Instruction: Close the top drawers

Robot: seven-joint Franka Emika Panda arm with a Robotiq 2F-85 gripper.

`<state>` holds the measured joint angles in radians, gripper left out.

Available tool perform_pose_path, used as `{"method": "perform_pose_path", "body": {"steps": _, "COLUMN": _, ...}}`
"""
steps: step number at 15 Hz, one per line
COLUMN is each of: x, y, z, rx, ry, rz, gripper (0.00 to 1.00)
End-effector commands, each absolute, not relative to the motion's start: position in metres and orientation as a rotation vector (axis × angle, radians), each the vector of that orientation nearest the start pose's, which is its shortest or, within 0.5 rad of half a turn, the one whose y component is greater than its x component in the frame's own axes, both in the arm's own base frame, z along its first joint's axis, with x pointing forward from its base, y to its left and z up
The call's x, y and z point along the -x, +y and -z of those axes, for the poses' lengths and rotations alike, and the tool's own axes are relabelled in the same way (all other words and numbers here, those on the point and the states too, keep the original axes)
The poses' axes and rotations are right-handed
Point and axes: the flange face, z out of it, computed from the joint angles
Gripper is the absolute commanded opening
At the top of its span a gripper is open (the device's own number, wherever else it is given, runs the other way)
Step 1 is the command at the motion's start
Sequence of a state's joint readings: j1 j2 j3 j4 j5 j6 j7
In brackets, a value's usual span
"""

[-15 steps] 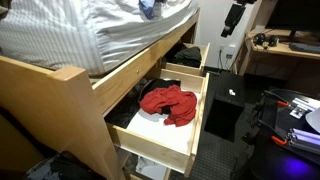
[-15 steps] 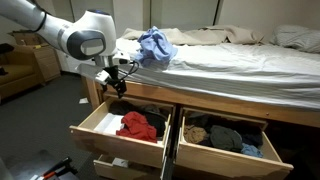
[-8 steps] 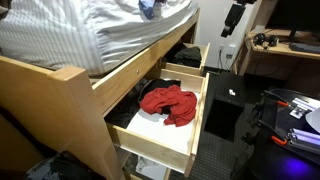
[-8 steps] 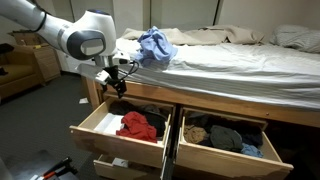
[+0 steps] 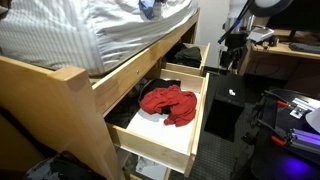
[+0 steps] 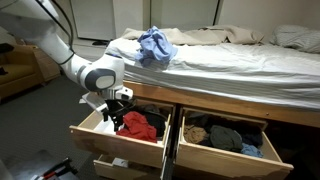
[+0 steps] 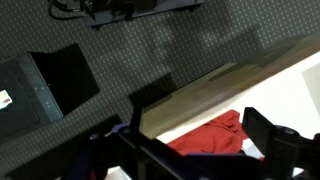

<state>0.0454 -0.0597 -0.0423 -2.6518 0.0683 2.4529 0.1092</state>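
Gripper: spread wide, nothing held; poised just outside front of open top drawer holding red garment. Advised: drop outside front panel; press at mid-width; push straight in, avoiding skew; then neighbouring drawer, likewise open.

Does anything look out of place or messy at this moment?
Both top wooden drawers stand pulled out under the bed, a crumpled red garment heaped in one. A bunched blue cloth lies on the bed.
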Motion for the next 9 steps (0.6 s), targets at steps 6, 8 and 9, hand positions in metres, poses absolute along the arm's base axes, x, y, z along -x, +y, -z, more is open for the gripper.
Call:
{"method": "perform_pose_path", "body": {"steps": 6, "x": -0.415, "y": -0.013, "z": -0.191, "rx": 3.087, "ry": 0.479, "rz": -0.329, "gripper": 1.0}}
{"method": "perform_pose_path", "body": {"steps": 8, "x": -0.401, "y": -0.028, "z": -0.148, "rx": 3.087, "ry": 0.666, "rz": -0.353, "gripper": 1.0}}
{"method": "perform_pose_path", "body": {"steps": 9, "x": -0.396, "y": -0.034, "z": -0.133, "rx": 3.09, "ry": 0.751, "rz": -0.325, "gripper": 1.0}}
